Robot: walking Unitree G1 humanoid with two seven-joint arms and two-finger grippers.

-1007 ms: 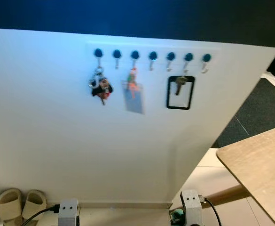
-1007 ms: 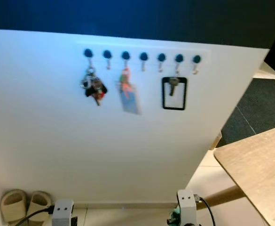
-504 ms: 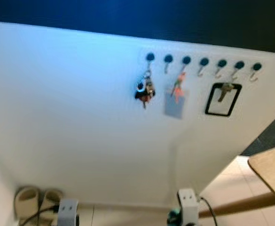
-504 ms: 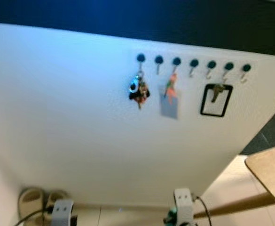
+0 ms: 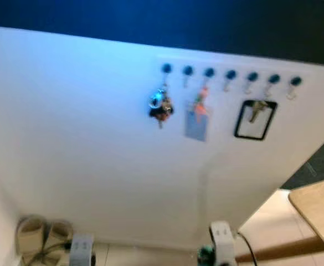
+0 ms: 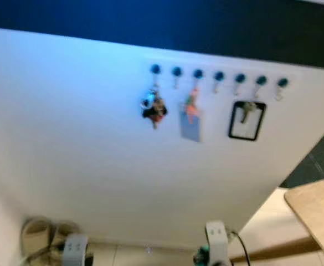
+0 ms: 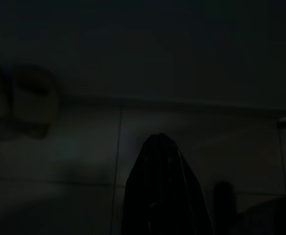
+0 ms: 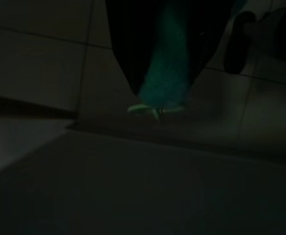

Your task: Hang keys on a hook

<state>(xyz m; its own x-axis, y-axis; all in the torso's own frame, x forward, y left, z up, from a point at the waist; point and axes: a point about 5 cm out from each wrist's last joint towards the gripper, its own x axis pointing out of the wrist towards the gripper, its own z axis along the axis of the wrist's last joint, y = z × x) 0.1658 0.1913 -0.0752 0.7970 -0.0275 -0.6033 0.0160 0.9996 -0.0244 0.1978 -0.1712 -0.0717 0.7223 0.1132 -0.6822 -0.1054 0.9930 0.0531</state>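
The keys [image 8: 162, 68] are a green fuzzy bundle pinched between the black fingers of the right gripper [image 8: 157, 98], low above the tiled floor [image 8: 35, 58], well below the hooks [image 5: 230, 75]. The hooks make a row of seven blue knobs high on the white wall [image 5: 84, 144]. From the first hook hangs a dark key bunch [image 5: 160, 107], from the third a grey card [image 5: 196, 123], and further right a black frame [image 5: 254, 119] with a key. Four hooks are free. Right of the wall stands a wooden table [image 5: 319, 208], left at its foot are slippers [image 5: 42, 235]. The left gripper [image 7: 162, 196] hangs low in the dark; whether it is spread I cannot tell.
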